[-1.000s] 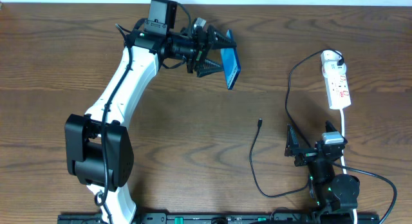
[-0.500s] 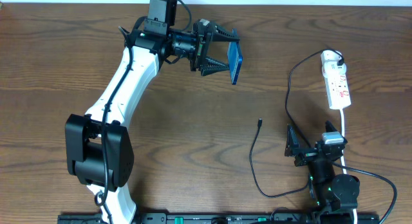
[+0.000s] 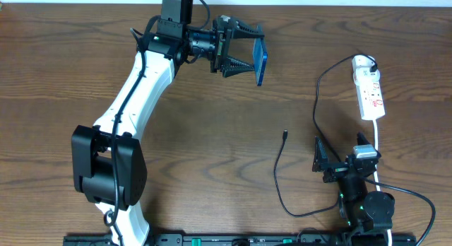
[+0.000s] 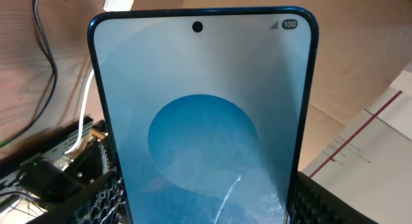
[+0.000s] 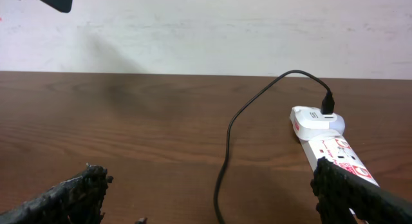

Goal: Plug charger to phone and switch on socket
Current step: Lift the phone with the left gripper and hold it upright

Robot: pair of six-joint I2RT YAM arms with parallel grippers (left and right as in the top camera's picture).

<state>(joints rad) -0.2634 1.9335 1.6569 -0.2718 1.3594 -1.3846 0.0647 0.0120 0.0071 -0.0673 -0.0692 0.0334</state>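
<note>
The left tool [image 3: 250, 52] grips the phone [image 3: 262, 64] edge-on at upper centre. The charger connector [image 3: 284, 133] lies below-right of it, its cable trailing downward. The right tool [image 3: 318, 158], open and empty, is nearer.

Phone [image 4: 203, 114], left wrist view:
- Battery badge [image 4: 290, 24] at top right corner of screen reads "100", light digits on a dark pill.
- Signal bars [image 4: 275, 24] icon just left of badge, same top edge.

Socket [image 5: 338, 153], right wrist view:
- Red print + markings on white top face. Looks like txt and symbols, but too blurred and small to read.

Overhead view:
- Socket lies near far right corner of table. Red marks along its length, illegible at this res.
- Phone screen seen edge-on, nothing legible.
</note>
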